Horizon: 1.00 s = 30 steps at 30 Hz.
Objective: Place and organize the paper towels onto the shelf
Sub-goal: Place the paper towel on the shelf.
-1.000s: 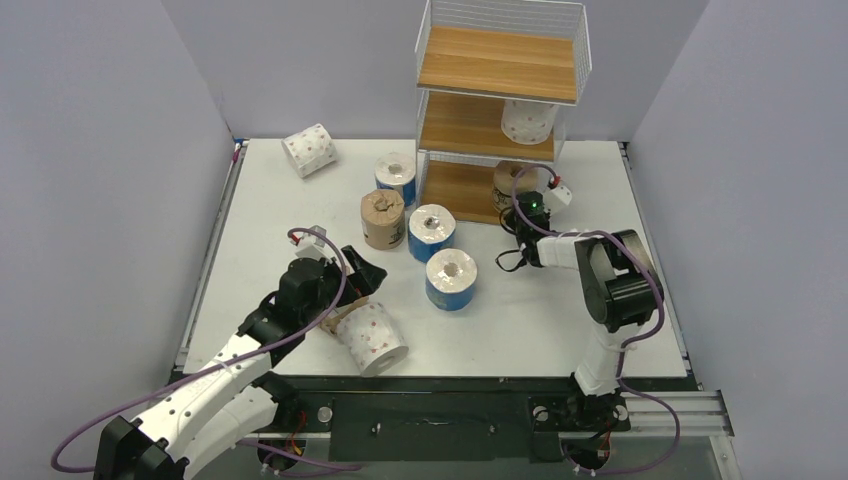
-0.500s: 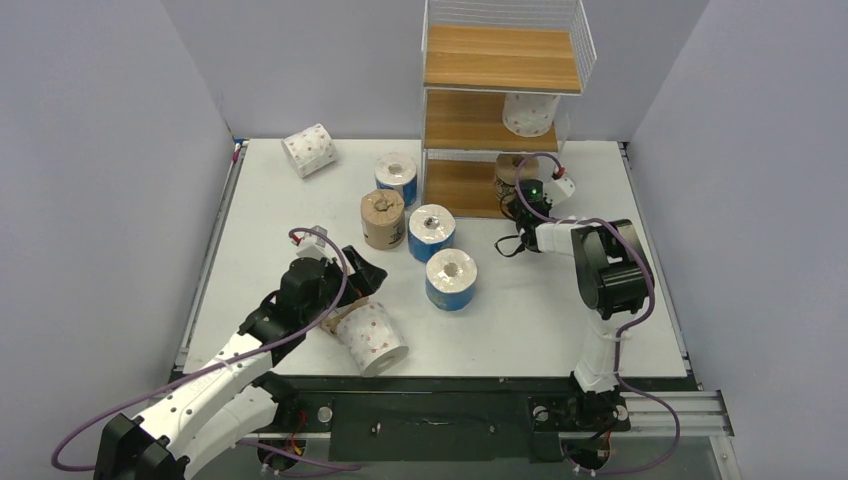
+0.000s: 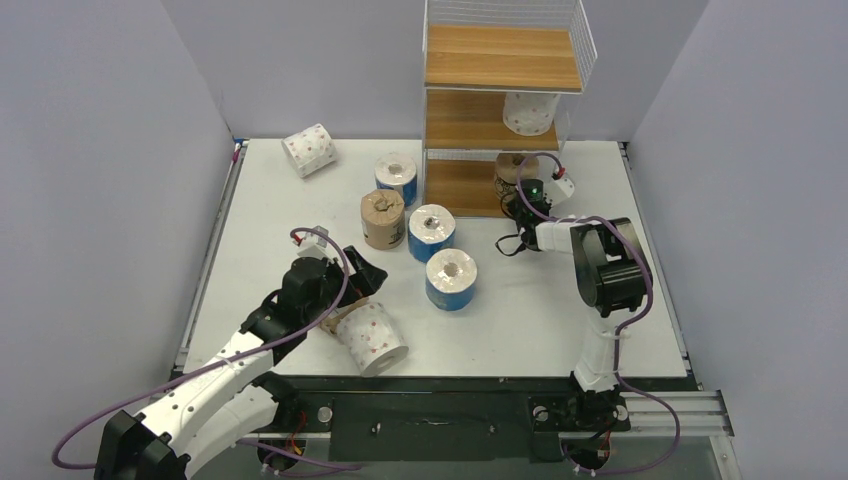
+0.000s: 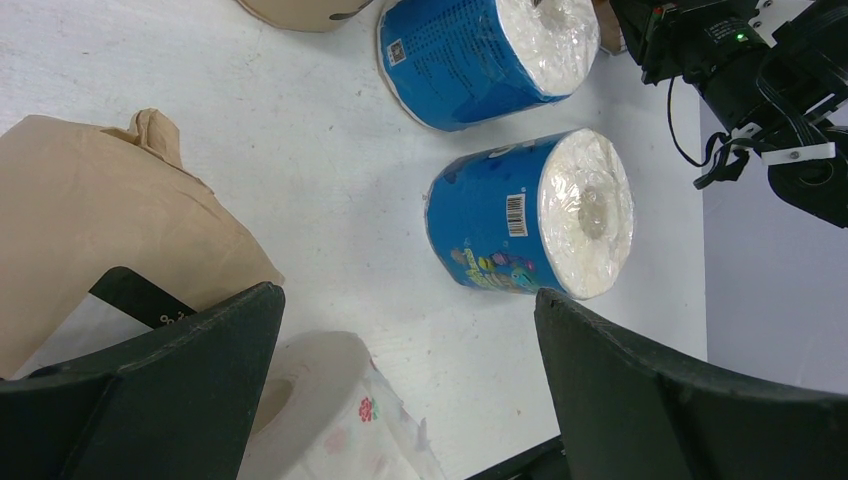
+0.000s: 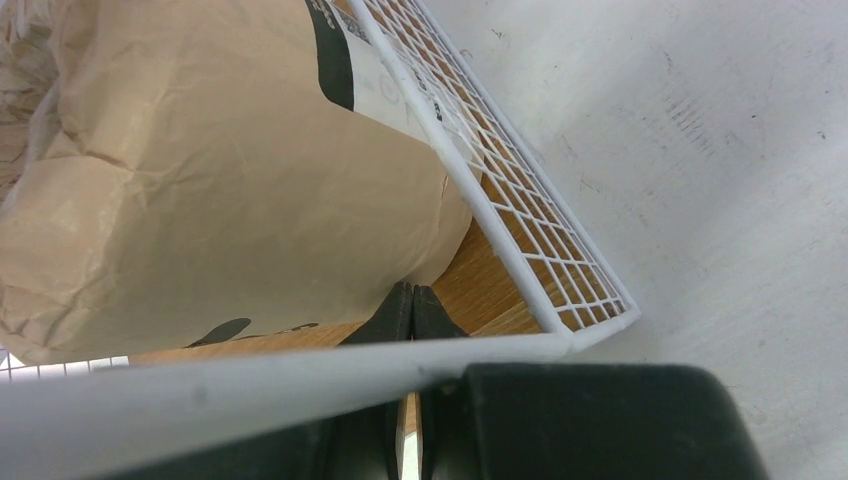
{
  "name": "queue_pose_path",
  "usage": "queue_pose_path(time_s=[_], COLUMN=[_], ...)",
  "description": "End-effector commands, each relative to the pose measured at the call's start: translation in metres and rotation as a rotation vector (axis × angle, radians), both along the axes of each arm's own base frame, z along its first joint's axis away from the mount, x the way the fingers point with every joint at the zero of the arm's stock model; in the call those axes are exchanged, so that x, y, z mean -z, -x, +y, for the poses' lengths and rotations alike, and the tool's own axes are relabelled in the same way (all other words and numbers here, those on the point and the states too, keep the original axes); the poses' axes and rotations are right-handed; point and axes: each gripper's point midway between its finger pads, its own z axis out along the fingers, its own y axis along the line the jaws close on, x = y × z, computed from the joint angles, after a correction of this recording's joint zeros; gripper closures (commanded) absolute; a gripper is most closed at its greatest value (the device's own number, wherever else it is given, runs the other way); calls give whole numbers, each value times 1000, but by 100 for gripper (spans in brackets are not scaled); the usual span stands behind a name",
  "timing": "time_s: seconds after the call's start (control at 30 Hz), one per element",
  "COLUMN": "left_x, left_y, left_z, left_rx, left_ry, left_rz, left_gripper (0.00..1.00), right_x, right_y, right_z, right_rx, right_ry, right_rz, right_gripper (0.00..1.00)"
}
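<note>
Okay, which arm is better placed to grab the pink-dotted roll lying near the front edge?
Left. Its open left hand sits right beside that dotted roll, while the right hand is shut, far off at the shelf's bottom tier by a brown roll.

The left arm (image 3: 215,385) runs from its base on a long diagonal toward the shelf (image 3: 500,57) and ends well short of it, with its wrist low over the surface (image 3: 530,320). The left fingers (image 4: 150,400) are spread wide apart and aimed toward the shelf.

The right arm (image 3: 605,290) stands up from its base, folds at the elbow and sends its forearm to the shelf's near right corner. The right fingers (image 5: 405,305) are pressed tightly together, their tips poked into the shelf's bottom tier.
</note>
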Motion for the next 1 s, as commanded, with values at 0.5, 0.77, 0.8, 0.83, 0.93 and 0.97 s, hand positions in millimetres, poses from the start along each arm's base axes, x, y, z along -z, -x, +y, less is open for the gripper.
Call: queue_pose_path(time_s=[0.5, 0.77, 0.8, 0.83, 0.93, 0.97], left_x=[-29, -35, -36, -36, -38, -39], left_y=[-1, 0, 0, -1, -5, -5], left_z=[6, 11, 12, 12, 14, 14], left_rx=[-23, -35, -39, -42, -57, -59], left_ry=[30, 8, 3, 1, -13, -16], left_rz=[-75, -77, -77, -76, -76, -75], left_gripper=[4, 4, 4, 4, 4, 4], right_x=[-78, -113, -115, -130, -152, -155], right_y=[75, 139, 151, 158, 193, 198], right_z=[42, 52, 61, 58, 68, 63], right_rx=[-246, -301, -328, -314, -339, -311], right_ry=[12, 127, 142, 166, 240, 260], right_rz=[-34, -48, -40, -74, -121, -126], right_gripper=[82, 80, 80, 79, 68, 63])
